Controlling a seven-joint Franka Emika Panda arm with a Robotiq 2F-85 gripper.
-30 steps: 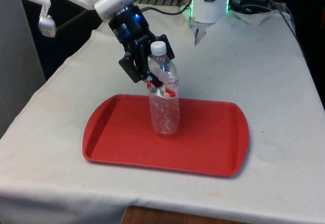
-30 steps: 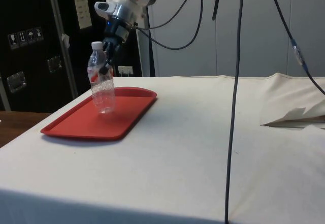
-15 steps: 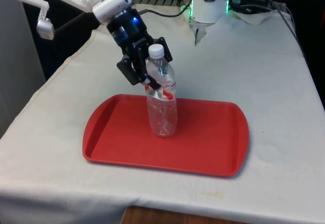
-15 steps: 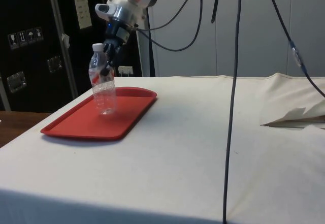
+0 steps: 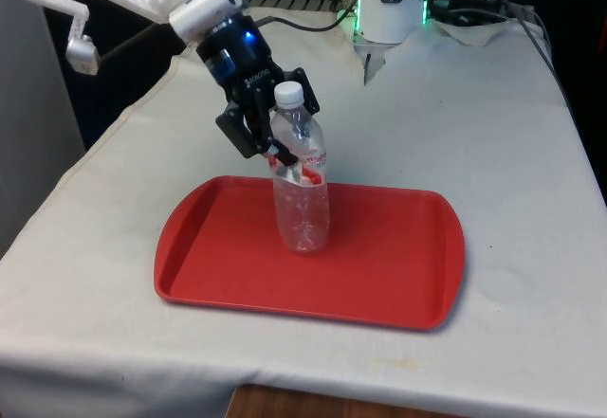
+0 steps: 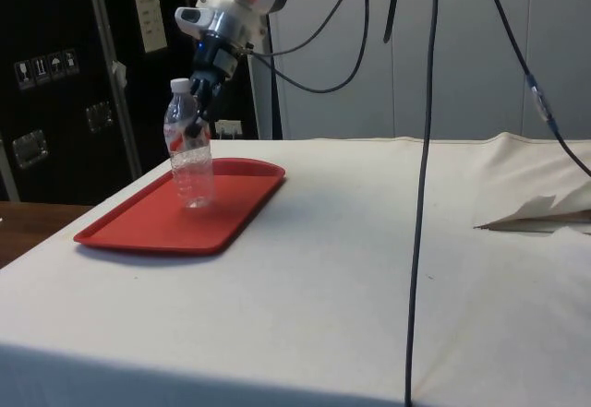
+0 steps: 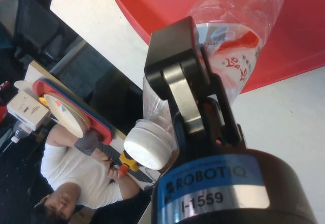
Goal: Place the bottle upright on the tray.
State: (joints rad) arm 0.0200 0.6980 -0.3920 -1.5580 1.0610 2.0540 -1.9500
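White cloth [image 5: 493,153] under a red tray [image 5: 379,276]. Bottle [image 5: 302,200] upright on tray, near its middle. Gripper [image 5: 285,153] clamped on bottle's upper body. Rumpled cloth [image 6: 536,213] well apart.

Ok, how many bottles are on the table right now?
1. The clear bottle stands roughly upright on the red tray, near its middle, with the tool shut on its upper part.
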